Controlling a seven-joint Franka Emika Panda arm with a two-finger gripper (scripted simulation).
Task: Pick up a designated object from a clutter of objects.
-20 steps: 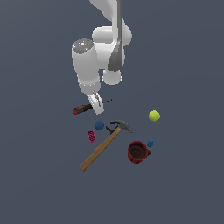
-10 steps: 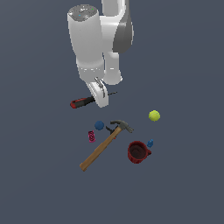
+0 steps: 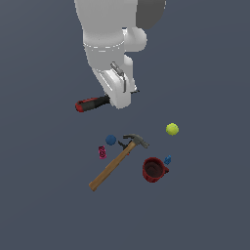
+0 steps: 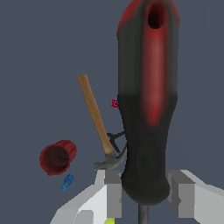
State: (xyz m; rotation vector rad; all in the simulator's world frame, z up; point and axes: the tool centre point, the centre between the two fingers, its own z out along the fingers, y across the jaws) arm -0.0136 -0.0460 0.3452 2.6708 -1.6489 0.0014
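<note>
Wrist view puts the end effector (image 4: 144,197) nearest to you, its two pale fingers (image 4: 113,192) set either side of the lower end of the screwdriver (image 4: 146,113), clenched on the red-and-black handle where it meets the thin dark shaft. The handle runs away from the camera, filling much of the picture. Beyond it you see the wooden-handled hammer (image 4: 96,120), its dark head close to the fingers, then the red mug (image 4: 57,157) standing upright with a small blue piece (image 4: 66,183) just beside it, and a pink-red can (image 4: 114,103) peeking out at the handle's edge. In the exterior view you find the screwdriver (image 3: 93,104) sticking out toward that view's left from under the white arm (image 3: 110,53), apart from the clutter: hammer (image 3: 114,163), blue ball (image 3: 111,140), can (image 3: 102,152), mug (image 3: 154,169) and yellow-green ball (image 3: 172,129) on the grey worktop (image 3: 44,195).
</note>
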